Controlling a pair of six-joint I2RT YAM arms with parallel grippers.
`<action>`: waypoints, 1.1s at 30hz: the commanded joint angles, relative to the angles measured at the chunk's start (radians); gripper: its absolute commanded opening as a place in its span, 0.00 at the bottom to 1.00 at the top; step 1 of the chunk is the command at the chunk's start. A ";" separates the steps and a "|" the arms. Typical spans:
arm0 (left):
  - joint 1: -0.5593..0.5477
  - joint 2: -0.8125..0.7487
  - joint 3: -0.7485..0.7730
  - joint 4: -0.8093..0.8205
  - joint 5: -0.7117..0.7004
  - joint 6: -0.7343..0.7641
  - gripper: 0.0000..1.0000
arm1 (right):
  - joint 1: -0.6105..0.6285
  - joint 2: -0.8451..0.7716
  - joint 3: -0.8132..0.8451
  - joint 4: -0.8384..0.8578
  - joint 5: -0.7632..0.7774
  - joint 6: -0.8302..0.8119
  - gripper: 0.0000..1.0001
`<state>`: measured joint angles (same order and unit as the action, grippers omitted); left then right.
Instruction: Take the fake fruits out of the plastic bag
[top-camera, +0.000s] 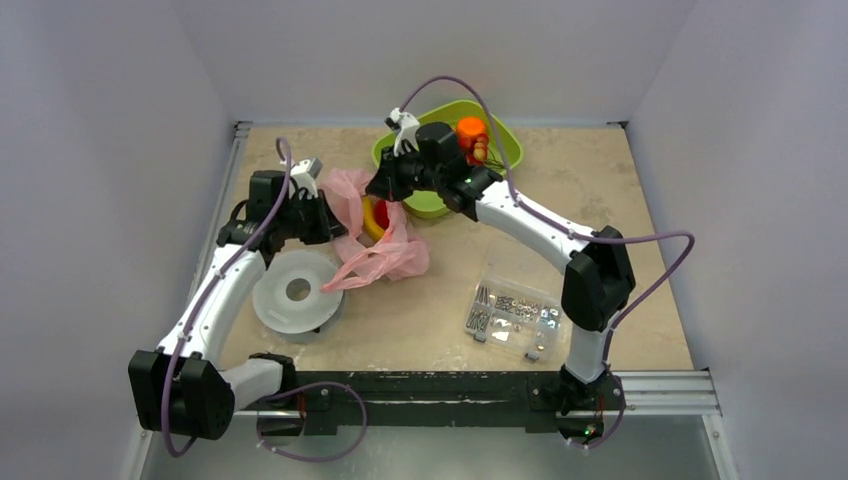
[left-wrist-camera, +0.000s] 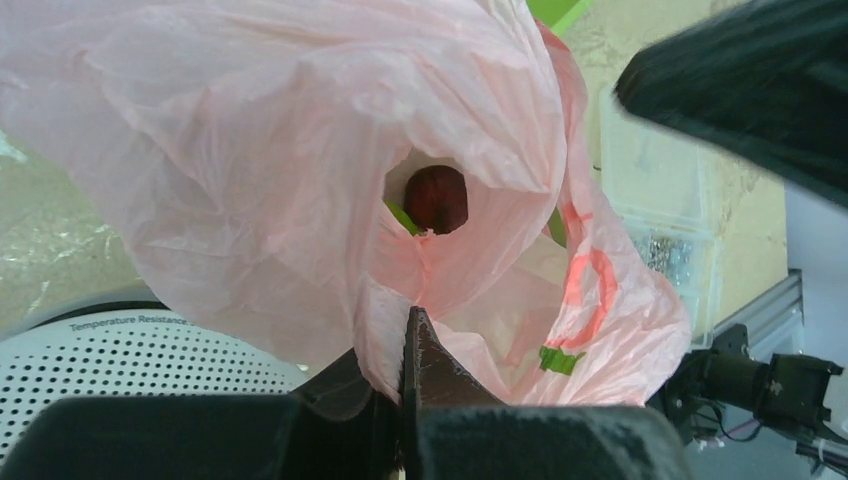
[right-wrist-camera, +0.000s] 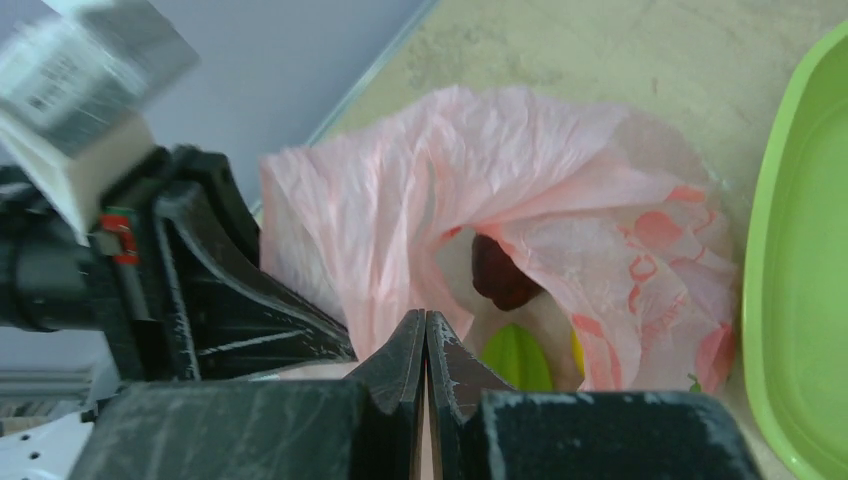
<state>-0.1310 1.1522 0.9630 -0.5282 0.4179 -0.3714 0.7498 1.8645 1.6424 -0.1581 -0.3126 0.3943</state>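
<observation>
Plain pale grey walls (top-camera: 430, 50) on three sides; beige marbled tabletop (top-camera: 420, 310); even light.

The pink plastic bag (left-wrist-camera: 250, 150) fills most of the frame, crumpled around a gap at centre. Through the gap shows a dark red round fruit (left-wrist-camera: 436, 198), with a sliver of green just beside it. At bottom centre the left gripper (left-wrist-camera: 410, 325) has its fingers (left-wrist-camera: 445, 375) pressed together on a fold of the film. A white perforated disc (left-wrist-camera: 120, 355) lies lower left on the beige tabletop (left-wrist-camera: 50, 250). A clear box of small parts (left-wrist-camera: 665, 245) sits at right, under a blurred black shape (left-wrist-camera: 745, 90).
</observation>
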 joint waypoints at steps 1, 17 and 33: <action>0.004 -0.009 0.043 0.011 0.108 0.048 0.00 | -0.024 -0.042 -0.013 0.080 -0.107 0.055 0.00; -0.091 -0.344 0.157 -0.095 -0.224 0.271 0.83 | 0.070 -0.090 -0.210 0.035 0.074 -0.069 0.18; -0.218 -0.082 0.158 -0.055 -0.528 -0.464 0.81 | 0.106 -0.246 -0.384 0.152 0.139 -0.075 0.22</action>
<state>-0.3439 1.0405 1.1137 -0.6315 0.0383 -0.6285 0.8383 1.6566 1.2945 -0.0708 -0.1951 0.3317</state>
